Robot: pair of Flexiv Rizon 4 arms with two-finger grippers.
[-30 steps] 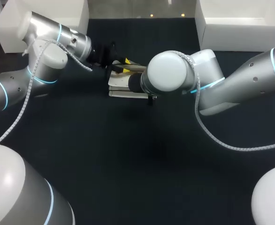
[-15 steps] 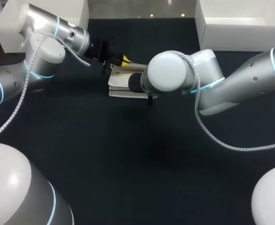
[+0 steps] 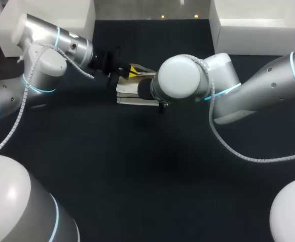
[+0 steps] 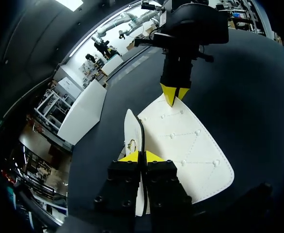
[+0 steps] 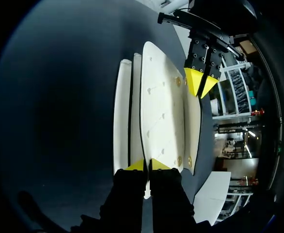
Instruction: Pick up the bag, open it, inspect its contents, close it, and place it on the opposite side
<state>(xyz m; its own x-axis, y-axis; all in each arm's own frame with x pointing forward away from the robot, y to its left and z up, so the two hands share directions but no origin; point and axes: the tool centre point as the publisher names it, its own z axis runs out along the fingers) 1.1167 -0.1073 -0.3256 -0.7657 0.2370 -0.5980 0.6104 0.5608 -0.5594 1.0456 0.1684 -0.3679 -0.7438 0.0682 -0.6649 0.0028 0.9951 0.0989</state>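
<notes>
Dark bench (image 3: pixel 137 176), lower half of the frame bare cloth. Right arm (image 3: pixel 258 91) enters from the right edge; its big wrist joint sits at upper centre and hides its pincer from above.

Right pincer (image 5: pixel 147 165): tips narrow, clamped on the near edge of one flap of the white studded bag (image 5: pixel 161 111).

Bag lies on the bench at upper centre, just left of the right wrist joint, its flaps fanned apart.

Left pincer (image 4: pixel 142 156), at the bag's far-left edge: tips together, apparently pinching a thin upright flap edge with a black cord; contact not fully clear.

White boxes (image 3: pixel 253 25) at the upper corners.
</notes>
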